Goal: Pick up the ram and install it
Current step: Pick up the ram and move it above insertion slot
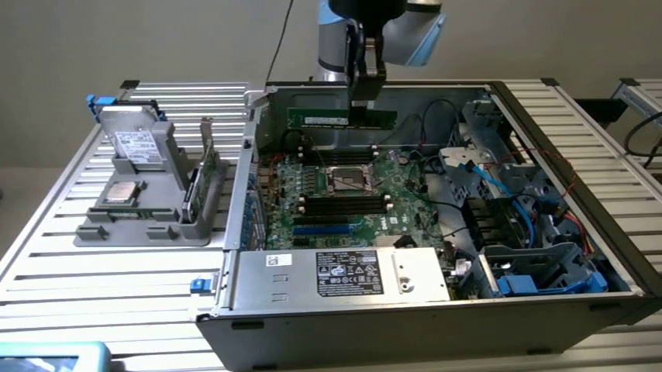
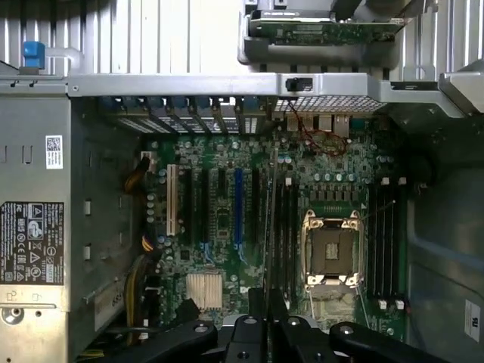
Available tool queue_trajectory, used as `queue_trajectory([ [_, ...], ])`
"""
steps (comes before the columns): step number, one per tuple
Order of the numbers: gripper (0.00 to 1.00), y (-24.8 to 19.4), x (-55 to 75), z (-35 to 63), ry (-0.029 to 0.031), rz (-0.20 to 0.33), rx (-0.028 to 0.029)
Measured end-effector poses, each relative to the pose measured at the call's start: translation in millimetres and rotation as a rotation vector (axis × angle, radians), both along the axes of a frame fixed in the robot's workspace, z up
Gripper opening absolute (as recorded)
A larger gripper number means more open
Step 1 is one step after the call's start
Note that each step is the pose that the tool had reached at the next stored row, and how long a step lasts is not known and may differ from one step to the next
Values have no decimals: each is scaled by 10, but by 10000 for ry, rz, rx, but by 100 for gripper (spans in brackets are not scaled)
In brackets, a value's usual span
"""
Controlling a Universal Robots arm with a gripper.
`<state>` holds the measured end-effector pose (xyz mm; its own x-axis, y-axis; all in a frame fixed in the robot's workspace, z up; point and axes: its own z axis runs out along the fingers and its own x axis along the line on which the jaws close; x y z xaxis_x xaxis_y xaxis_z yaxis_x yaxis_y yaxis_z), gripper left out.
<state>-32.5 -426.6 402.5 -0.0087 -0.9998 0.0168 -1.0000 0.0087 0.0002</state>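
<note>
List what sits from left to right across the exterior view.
Grey parts stand → the ram, held up by the gripper → grey drive cage with blue cables.

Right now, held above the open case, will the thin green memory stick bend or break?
Probably stiff: the thin green memory stick hangs level though the hand pinches it off-centre. Likely light, for the same reason. So thin, possibly fragile.

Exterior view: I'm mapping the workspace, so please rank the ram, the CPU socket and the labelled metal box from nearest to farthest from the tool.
1. ram: gripped in the tool, above the case.
2. CPU socket: mid-board, below the tool.
3. labelled metal box: along the case's front edge.
</note>
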Motion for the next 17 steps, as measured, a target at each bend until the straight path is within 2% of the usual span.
queue_trajectory([
  [3,13,4,87,-55,1,12,-5],
  [13,13,10,88,-234,-8,67,-9],
  [17,13,143,88,-295,-24,109,-20],
])
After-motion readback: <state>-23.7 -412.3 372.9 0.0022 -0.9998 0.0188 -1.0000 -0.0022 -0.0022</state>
